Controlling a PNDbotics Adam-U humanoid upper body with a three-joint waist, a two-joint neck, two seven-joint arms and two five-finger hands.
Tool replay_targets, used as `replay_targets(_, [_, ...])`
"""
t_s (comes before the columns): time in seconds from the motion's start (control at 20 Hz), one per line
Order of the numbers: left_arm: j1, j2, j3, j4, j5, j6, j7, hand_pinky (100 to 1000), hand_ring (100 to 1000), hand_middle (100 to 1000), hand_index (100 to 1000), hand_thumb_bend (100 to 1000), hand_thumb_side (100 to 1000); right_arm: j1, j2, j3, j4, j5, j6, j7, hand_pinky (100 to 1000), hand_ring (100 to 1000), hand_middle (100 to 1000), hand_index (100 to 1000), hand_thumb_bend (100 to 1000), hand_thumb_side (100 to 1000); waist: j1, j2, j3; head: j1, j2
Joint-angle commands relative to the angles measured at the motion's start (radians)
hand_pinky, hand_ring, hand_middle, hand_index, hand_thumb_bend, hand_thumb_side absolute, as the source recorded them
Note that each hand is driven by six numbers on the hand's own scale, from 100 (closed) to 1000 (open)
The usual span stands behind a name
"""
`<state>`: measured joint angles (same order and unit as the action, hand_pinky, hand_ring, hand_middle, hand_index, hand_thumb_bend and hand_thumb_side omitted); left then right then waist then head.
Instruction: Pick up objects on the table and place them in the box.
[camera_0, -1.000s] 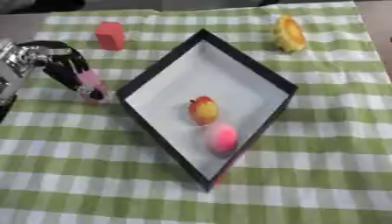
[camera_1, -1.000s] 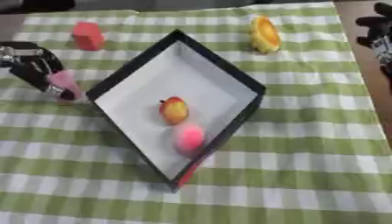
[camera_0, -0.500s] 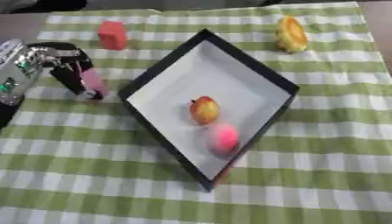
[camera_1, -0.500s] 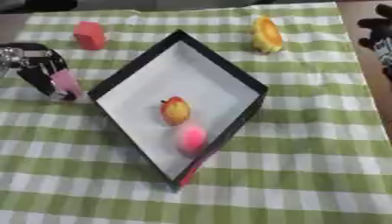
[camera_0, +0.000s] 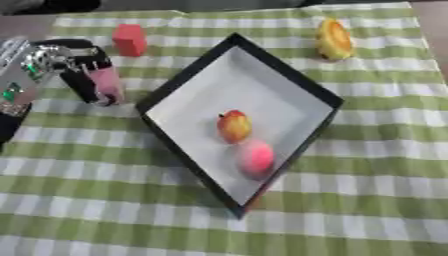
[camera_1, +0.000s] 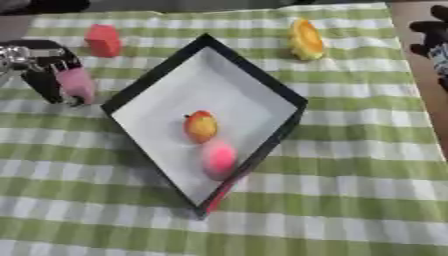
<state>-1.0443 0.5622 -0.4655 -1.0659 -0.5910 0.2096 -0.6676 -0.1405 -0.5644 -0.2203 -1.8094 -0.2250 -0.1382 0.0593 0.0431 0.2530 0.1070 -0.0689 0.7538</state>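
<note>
a green checked cloth (camera_0: 367, 200) covers the surface. the left hand (camera_0: 61, 65) has its fingers (camera_0: 83, 82) curled round a pink object (camera_0: 107, 82), now raised slightly nearer the box (camera_0: 328, 100); carrying over looks next. right hand (camera_1: 435, 42) idles, its fingers unclear.

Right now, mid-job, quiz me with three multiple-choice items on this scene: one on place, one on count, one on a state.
1. Where does the red block sit?
A. inside the box
B. on the cloth beyond the left hand
C. beside the yellow fruit

2. How many things lie in the box?
A. two
B. none
C. four

3. What is the left hand doing?
A. resting open
B. pressing the box rim
C. curled round a pink object

Answers: B, the block is at the far left of the cloth; A, an orange-yellow fruit and a pink ball; C, fingers wrap the pink object.
</note>
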Motion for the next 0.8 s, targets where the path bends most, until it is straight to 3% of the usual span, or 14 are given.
replay_targets(0.05, [-0.048, 0.057, 0.017, -0.100, 0.013, 0.014, 0.013, 680, 690, 614, 661, 215, 100, -0.008, -0.033, -0.010, -0.010, -0.004, -0.006, -0.003, 873, 964, 772, 924, 100, 603, 0.005, -0.023, 0.003, 0.000, -0.004])
replay_targets(0.1, [-0.058, 0.062, 0.014, -0.127, 0.015, 0.014, 0.012, 681, 691, 615, 663, 100, 188, -0.008, -0.036, -0.012, -0.011, -0.005, -0.007, -0.005, 873, 964, 771, 924, 100, 658, 0.005, -0.024, 0.003, 0.000, -0.005])
replay_targets(0.15, [-0.070, 0.066, 0.011, -0.152, 0.019, 0.011, 0.010, 683, 691, 616, 660, 205, 100, -0.009, -0.040, -0.013, -0.012, -0.007, -0.009, -0.007, 873, 963, 772, 924, 100, 597, 0.005, -0.025, 0.003, 0.000, -0.005])
replay_targets(0.3, [-0.120, 0.057, -0.006, -0.194, 0.037, -0.011, 0.001, 688, 691, 616, 654, 205, 100, -0.014, -0.055, -0.016, -0.017, -0.014, -0.016, -0.015, 873, 963, 773, 923, 100, 588, 0.005, -0.029, 0.001, 0.002, -0.006])
replay_targets(0.8, [-0.247, -0.072, -0.108, -0.218, 0.052, -0.178, 0.031, 680, 676, 608, 643, 247, 100, -0.054, -0.111, -0.011, -0.030, -0.043, -0.042, -0.034, 872, 956, 773, 920, 100, 567, 0.002, -0.021, -0.026, 0.014, -0.018])
